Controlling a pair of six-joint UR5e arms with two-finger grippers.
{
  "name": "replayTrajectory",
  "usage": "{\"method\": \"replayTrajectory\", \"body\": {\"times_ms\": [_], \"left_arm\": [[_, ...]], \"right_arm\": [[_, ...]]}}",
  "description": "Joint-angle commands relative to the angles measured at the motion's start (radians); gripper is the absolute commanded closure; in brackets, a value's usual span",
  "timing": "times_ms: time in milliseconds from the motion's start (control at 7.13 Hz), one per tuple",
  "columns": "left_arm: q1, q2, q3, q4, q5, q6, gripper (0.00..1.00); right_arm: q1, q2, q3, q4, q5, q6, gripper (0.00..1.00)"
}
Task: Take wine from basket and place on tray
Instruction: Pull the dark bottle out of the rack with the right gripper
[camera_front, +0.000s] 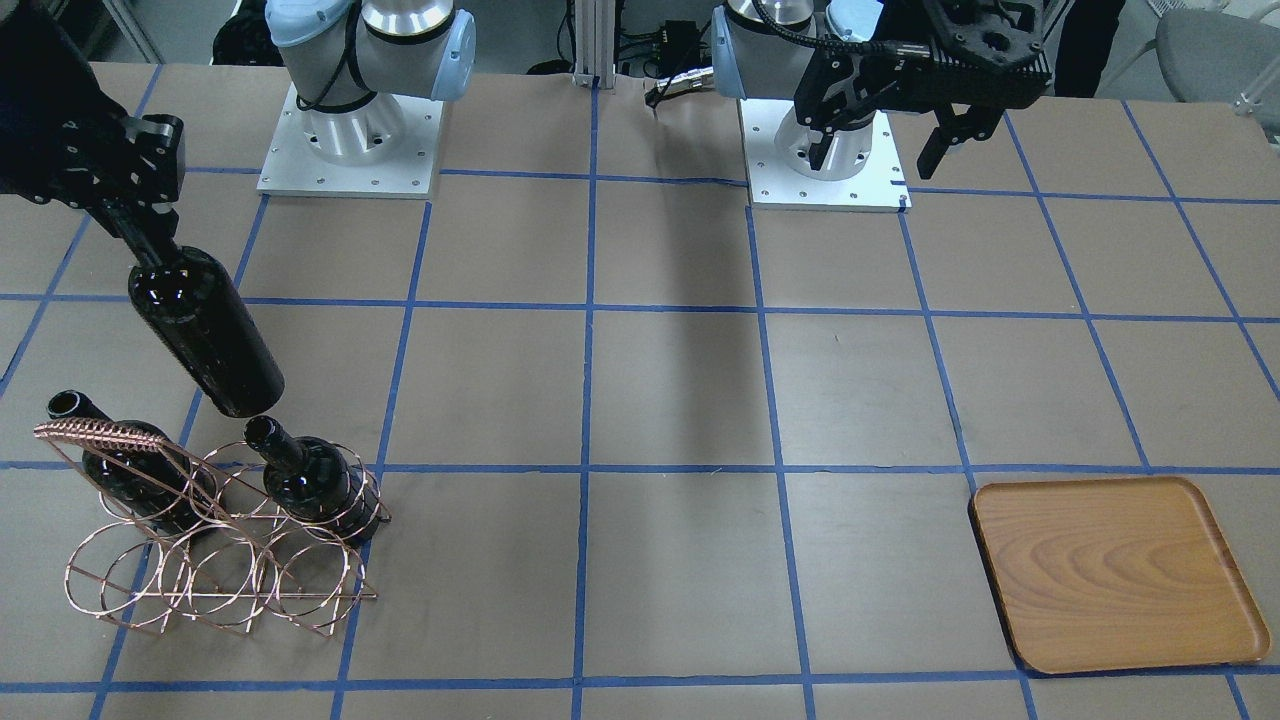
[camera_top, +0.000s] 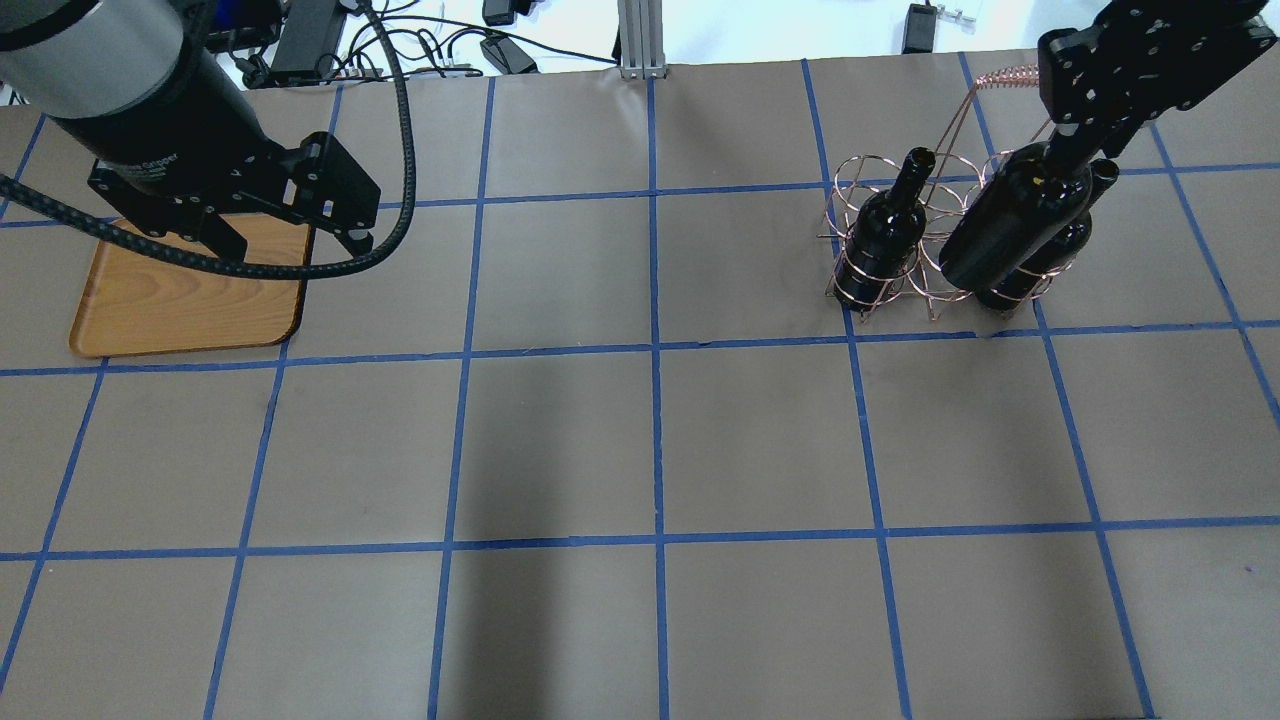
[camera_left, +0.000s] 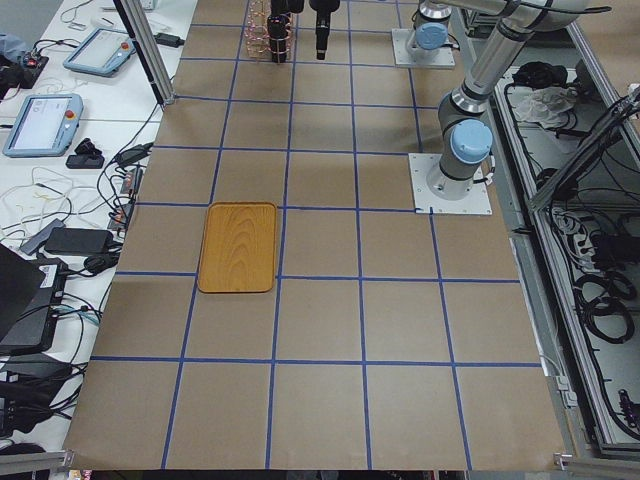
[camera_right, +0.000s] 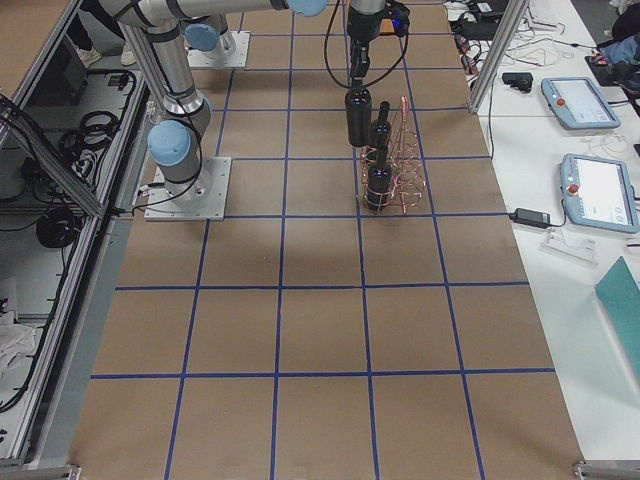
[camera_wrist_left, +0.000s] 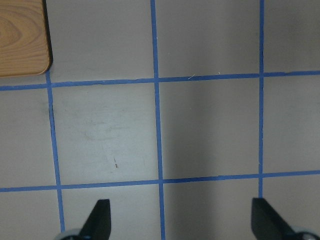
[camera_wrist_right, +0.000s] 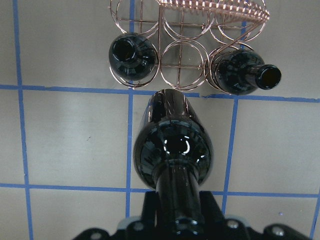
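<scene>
My right gripper (camera_front: 140, 225) is shut on the neck of a near-black wine bottle (camera_front: 205, 330). It holds the bottle in the air, clear of the rings, on the robot's side of the copper wire basket (camera_front: 220, 560). The wrist view shows the bottle (camera_wrist_right: 172, 150) hanging from the gripper (camera_wrist_right: 177, 225) in front of the basket (camera_wrist_right: 185, 55). Two more bottles (camera_front: 130, 470) (camera_front: 310, 485) stand in the basket's outer rings. The wooden tray (camera_front: 1115, 570) lies empty at the table's other end. My left gripper (camera_top: 290, 240) is open and empty above bare table, on the robot's side of the tray.
The table is brown paper with a blue tape grid. The arm bases (camera_front: 350, 140) (camera_front: 825, 160) stand on plates at the robot's side. The basket's coil-wrapped handle (camera_front: 100, 435) rises above its rings. The left wrist view shows a tray corner (camera_wrist_left: 22, 37).
</scene>
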Motion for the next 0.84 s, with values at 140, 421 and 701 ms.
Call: {"method": "replayTrajectory", "body": {"times_ms": [140, 421, 701], "left_arm": [[0.002, 0.003, 0.0, 0.0, 0.001, 0.004, 0.0], [0.014, 0.003, 0.002, -0.014, -0.008, -0.003, 0.0], [0.014, 0.008, 0.002, -0.017, -0.001, 0.002, 0.0]], "right_arm": [[0.127, -0.001, 0.001, 0.015, 0.016, 0.153, 1.0], [0.226, 0.03, 0.007, -0.032, 0.051, 0.276, 1.0], [0.418, 0.105, 0.009, -0.149, 0.05, 0.481, 1.0]]}}
